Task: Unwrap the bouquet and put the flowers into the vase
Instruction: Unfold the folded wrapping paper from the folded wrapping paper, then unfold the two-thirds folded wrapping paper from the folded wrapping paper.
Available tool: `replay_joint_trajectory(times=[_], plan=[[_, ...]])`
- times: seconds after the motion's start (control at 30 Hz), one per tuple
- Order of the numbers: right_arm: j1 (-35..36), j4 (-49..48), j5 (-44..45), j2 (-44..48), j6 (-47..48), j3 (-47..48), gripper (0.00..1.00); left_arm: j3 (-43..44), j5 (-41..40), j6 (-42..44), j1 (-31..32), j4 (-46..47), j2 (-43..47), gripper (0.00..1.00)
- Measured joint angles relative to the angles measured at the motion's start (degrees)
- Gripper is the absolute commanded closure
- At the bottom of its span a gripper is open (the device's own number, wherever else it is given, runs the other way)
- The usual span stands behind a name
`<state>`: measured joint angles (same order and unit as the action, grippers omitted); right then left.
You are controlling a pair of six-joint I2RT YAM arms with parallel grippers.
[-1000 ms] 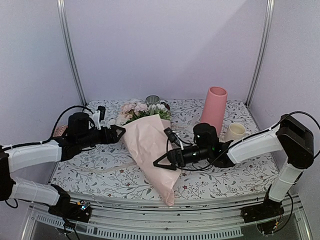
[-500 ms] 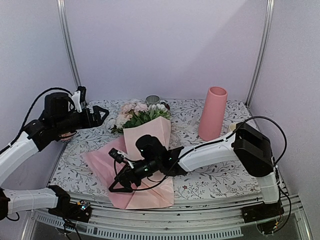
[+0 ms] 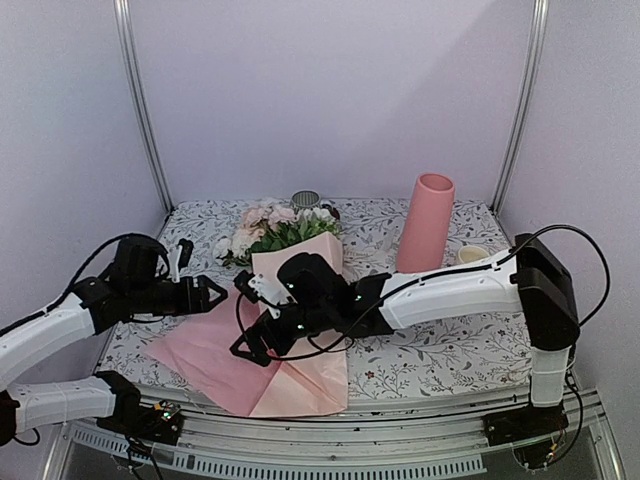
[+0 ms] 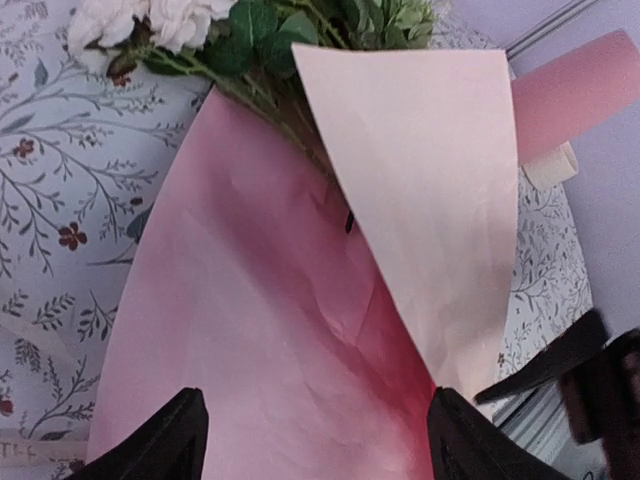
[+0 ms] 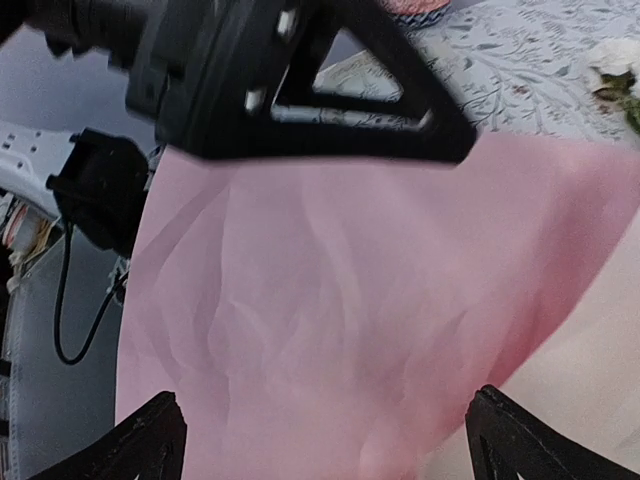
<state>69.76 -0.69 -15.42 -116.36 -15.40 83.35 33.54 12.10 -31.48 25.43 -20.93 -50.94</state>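
Right wrist view shows the right gripper [image 5: 330, 445] with its two black fingers spread wide over the unfolded pale pink wrapping paper [image 5: 330, 300], clamping nothing; whether the tips touch the sheet cannot be told. The left gripper [image 4: 315, 445] also stands apart, its fingers straddling the deeper pink inner face of the same sheet and gripping nothing. In the top external view the paper lies from 6 to 8 o'clock on the floral-patterned table [image 3: 440, 350], with the right gripper over it at 7 and the left at 9. There is one bouquet [image 3: 300, 262], and its green-stemmed pink and white flowers [image 3: 275, 225] lie at the paper's far end at 11. One tall matte pink cylinder vase [image 3: 425, 225] stands upright at 1, with one short cream cup [image 3: 472, 256] beside it at 2. Half a second ago the left gripper was raised at 10 and the right sat nearer the front edge; a second ago the paper was still a closed cone
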Motion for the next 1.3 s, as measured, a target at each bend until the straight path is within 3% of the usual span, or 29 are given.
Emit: replay_joint_trajectory(times=[0.17, 0.37, 0.8, 1.03, 1.13, 1.3], plan=[[0.0, 1.7, 12.6, 4.0, -0.7, -0.3, 0.04, -8.5, 3.8, -4.1, 0.0, 4.1, 3.1, 0.31], [0.0, 4.8, 22.9, 4.1, -2.2, -0.8, 0.04, -12.5, 7.4, -7.5, 0.0, 9.2, 3.5, 0.31], [0.0, 10.5, 31.3, -1.6, -8.2, 3.5, 0.05, -19.1, 8.2, -10.6, 0.0, 18.7, 5.2, 0.35], [0.0, 9.9, 36.1, 0.5, -10.8, 0.3, 0.07, -19.1, 6.1, -10.4, -0.3, 20.7, 3.2, 0.45], [0.0, 10.8, 38.8, 1.2, -12.6, 0.3, 0.02, -18.9, 3.6, -10.3, -1.0, 20.4, 3.1, 0.5], [0.0, 11.1, 41.7, 2.3, -13.4, -0.3, 0.0, -18.5, 0.4, -10.2, -2.3, 20.3, 3.8, 0.63]])
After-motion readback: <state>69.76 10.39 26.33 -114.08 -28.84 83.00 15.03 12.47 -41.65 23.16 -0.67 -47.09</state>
